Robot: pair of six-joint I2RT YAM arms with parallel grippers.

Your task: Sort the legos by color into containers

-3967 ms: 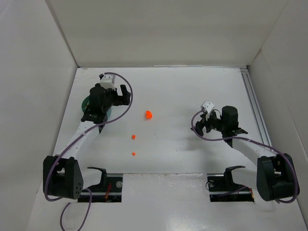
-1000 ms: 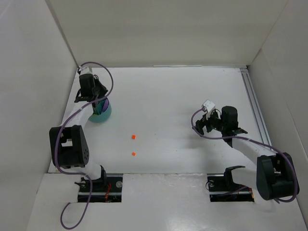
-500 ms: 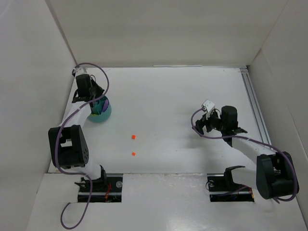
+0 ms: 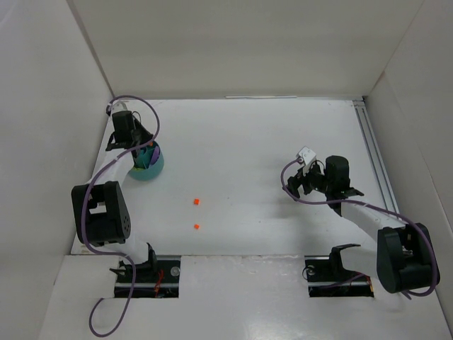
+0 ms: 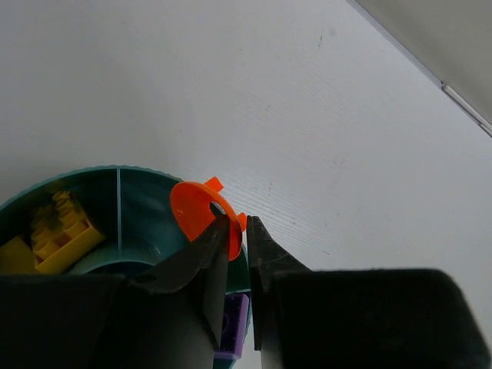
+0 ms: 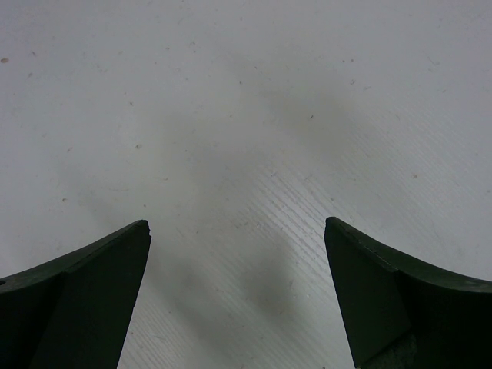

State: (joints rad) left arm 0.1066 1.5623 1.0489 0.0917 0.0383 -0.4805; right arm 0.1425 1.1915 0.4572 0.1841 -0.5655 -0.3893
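Note:
The teal round tub [image 4: 150, 168] stands at the far left of the table. My left gripper [image 4: 141, 151] hangs over it. In the left wrist view its jaws [image 5: 238, 223] are all but together, with a flat round orange lego [image 5: 196, 211] caught at the tips above the tub's rim [image 5: 92, 171]. Yellow bricks [image 5: 65, 231] lie in one wedge and a purple brick [image 5: 231, 327] in another. Two tiny orange legos [image 4: 196, 202] [image 4: 196, 227] lie on the table. My right gripper [image 4: 300, 184] [image 6: 238, 227] stands open over bare table, holding nothing.
White walls close in the table on the left, back and right. A metal rail [image 4: 371, 152] runs along the right edge. Purple cables loop off both arms.
The round orange lego that lay mid-table four seconds ago is now in my left gripper at the tub. Over the last second the left wrist edged left. The right arm stayed still.

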